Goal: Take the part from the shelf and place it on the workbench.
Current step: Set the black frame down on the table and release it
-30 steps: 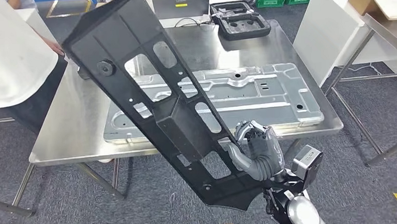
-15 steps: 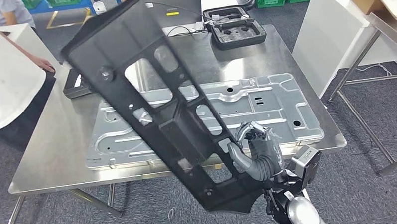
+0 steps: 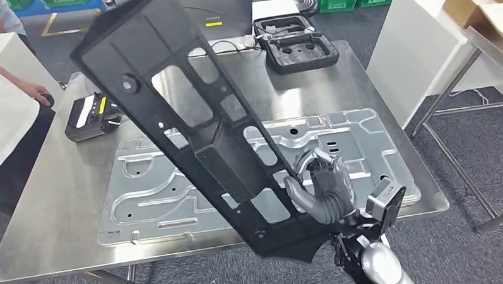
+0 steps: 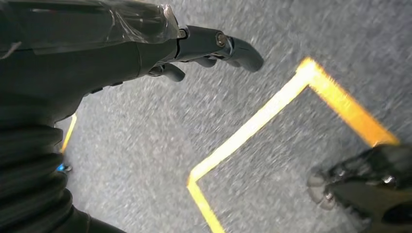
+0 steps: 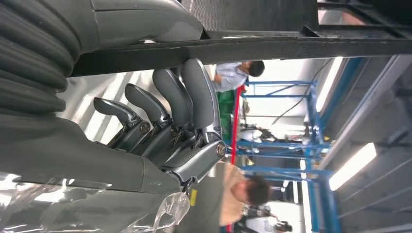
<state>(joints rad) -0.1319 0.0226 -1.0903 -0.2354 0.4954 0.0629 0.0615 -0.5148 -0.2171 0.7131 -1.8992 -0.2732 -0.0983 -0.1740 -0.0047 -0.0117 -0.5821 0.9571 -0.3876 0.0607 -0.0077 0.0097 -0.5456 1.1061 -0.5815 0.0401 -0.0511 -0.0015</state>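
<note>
The part [image 3: 191, 125] is a long black plastic frame with several cut-outs. My right hand [image 3: 320, 189] grips it by its lower edge, thumb on the near face and fingers behind. It slants up and to the left above the steel workbench [image 3: 55, 205]. In the right wrist view my right hand [image 5: 160, 121] curls its fingers [image 5: 194, 97] against the part's dark edge [image 5: 252, 46]. My left hand [image 4: 145, 48] hangs over grey floor with nothing in it, its fingers [image 4: 228, 46] slightly bent.
A large silver stamped metal panel [image 3: 337, 139] lies flat on the workbench under the part. A black foam case [image 3: 294, 47] sits at the far edge and a small black device [image 3: 87, 116] at the left. A person in white [image 3: 1, 113] stands at the left side.
The whole view has shifted: the workbench now lies lower and closer in the picture. The part stays in my right hand, now over the bench and panel.
</note>
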